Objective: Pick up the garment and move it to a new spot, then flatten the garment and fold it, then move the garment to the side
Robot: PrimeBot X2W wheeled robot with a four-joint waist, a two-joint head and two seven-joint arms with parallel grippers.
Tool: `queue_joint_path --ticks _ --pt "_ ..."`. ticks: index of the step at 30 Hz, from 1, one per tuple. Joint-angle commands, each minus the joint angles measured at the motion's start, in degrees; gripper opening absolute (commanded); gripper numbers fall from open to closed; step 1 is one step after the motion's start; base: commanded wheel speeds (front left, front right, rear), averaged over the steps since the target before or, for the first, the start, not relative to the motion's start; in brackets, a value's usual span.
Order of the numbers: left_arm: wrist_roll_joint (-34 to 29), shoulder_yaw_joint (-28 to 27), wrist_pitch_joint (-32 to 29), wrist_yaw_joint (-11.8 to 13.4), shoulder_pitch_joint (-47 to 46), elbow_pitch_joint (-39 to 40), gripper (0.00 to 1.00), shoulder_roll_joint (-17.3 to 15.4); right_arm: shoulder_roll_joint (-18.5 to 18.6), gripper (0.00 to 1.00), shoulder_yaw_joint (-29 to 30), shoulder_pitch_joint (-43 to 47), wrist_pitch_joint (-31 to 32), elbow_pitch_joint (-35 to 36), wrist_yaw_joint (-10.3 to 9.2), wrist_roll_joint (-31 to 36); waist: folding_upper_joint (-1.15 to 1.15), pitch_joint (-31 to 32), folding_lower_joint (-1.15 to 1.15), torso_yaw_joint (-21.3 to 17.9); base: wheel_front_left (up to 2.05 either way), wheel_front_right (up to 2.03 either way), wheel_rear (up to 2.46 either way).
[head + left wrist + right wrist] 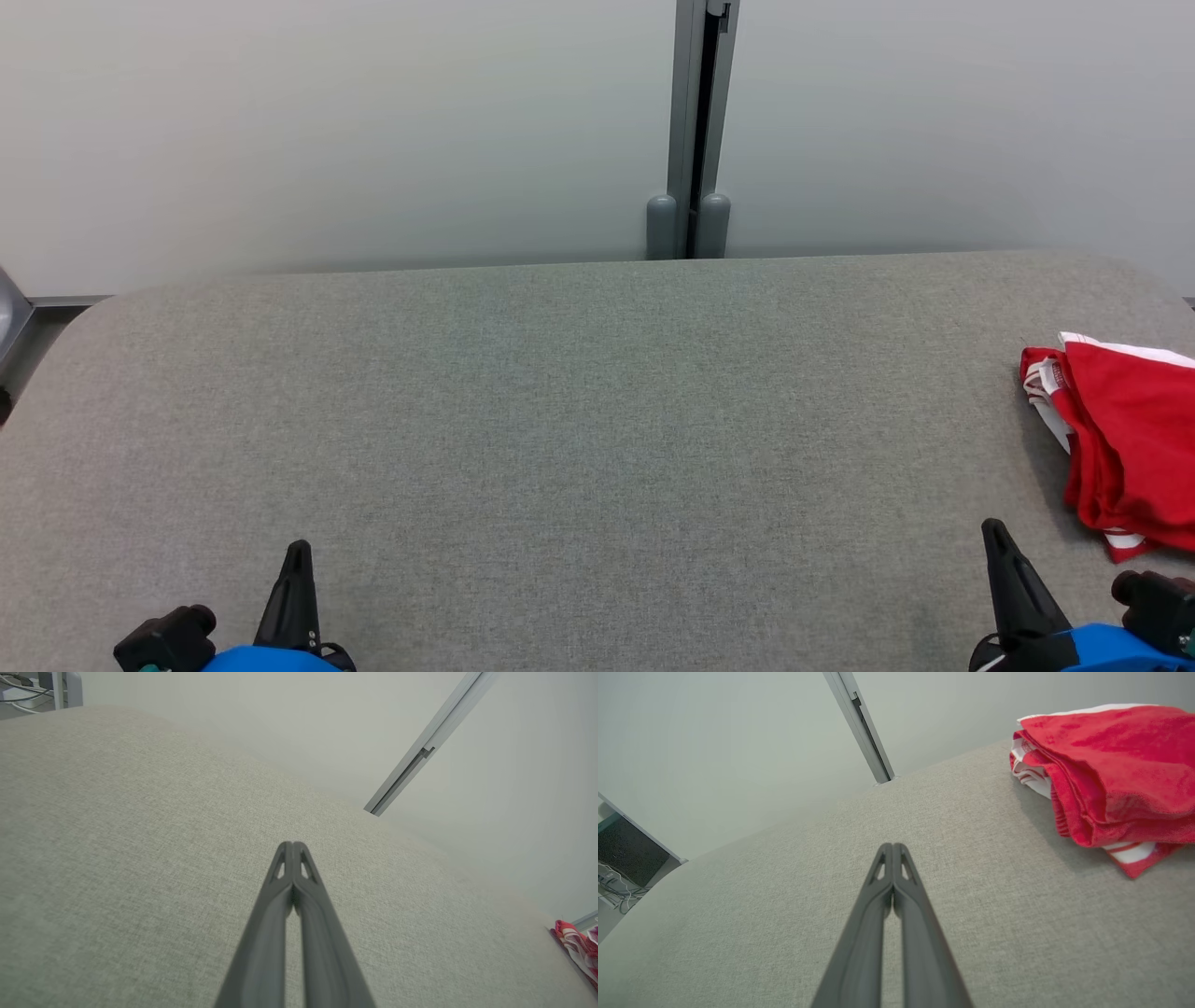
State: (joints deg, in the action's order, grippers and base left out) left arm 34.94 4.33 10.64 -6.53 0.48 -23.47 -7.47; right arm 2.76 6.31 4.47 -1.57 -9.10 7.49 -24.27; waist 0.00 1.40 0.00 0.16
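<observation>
The garment [1125, 439] is a red cloth with white stripes, lying bunched in folds at the right edge of the grey table; it also appears as the red garment [1106, 770] in the right wrist view and as a small red patch [579, 947] in the left wrist view. My right gripper [992, 528] is shut and holds nothing, hovering near the front edge just left of and below the garment. My left gripper [299, 549] is shut and holds nothing at the front left, far from the cloth. Both pairs of fingers, left [293, 847] and right [893, 848], press together tip to tip.
The grey fabric-covered table [579, 411] has rounded corners. Behind it stand pale partition walls joined by a grey post [695, 131]. Cables and a dark screen [626, 854] lie beyond the table's left end.
</observation>
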Motion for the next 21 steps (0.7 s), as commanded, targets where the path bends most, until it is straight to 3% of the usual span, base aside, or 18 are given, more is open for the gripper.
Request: queue_joint_path --ticks 1,21 --pt "2.0 -0.7 -0.5 -0.2 -2.1 1.4 0.0 -0.2 0.2 0.0 0.1 -1.9 0.2 0.6 0.0 -2.5 0.0 0.0 0.0 0.0 0.0 0.0 0.0" --pt "17.7 -3.6 -5.2 -0.5 -3.5 3.8 0.0 1.1 0.2 0.0 0.1 -4.5 2.4 -0.9 0.0 -21.0 0.0 -0.3 0.0 0.0 0.0 0.0 0.0"
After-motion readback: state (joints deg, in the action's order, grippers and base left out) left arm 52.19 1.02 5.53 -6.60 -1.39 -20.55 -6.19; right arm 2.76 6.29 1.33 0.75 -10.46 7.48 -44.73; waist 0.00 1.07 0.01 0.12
